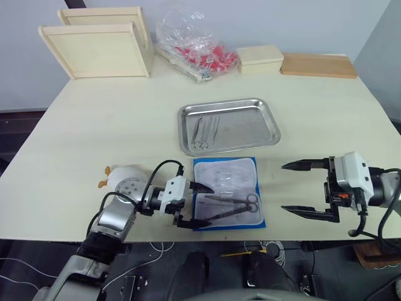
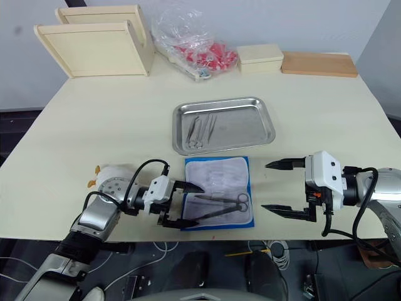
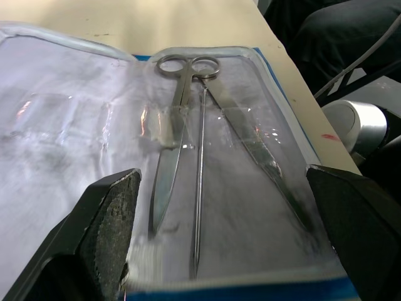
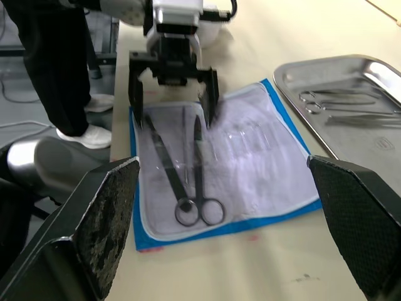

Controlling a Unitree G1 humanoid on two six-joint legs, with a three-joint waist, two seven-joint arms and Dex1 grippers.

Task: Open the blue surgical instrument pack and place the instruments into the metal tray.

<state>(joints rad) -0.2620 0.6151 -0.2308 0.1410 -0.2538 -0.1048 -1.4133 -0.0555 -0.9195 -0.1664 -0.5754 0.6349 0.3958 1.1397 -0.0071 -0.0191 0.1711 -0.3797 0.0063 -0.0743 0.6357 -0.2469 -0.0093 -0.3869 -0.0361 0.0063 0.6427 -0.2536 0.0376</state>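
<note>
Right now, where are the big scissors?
The scissors lie on the open blue pack, near the table's front edge, just below the metal tray, with the left tool around their tips.

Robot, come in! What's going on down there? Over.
Left gripper open over opened blue fabric pack. Right gripper open, beside it. Scissors still inside; shiny steel tray holds some instruments.

Two pale wooden framed trays (image 1: pixel 100 47) stand leaning at the tabletop's far left corner. Beside them, along the far edge, lies a crumpled clear plastic bag of red items (image 1: pixel 194 47), then a small cream rectangular box (image 1: pixel 259 59), then a flat light-brown wooden board (image 1: pixel 318 64) toward the far right corner.
</note>
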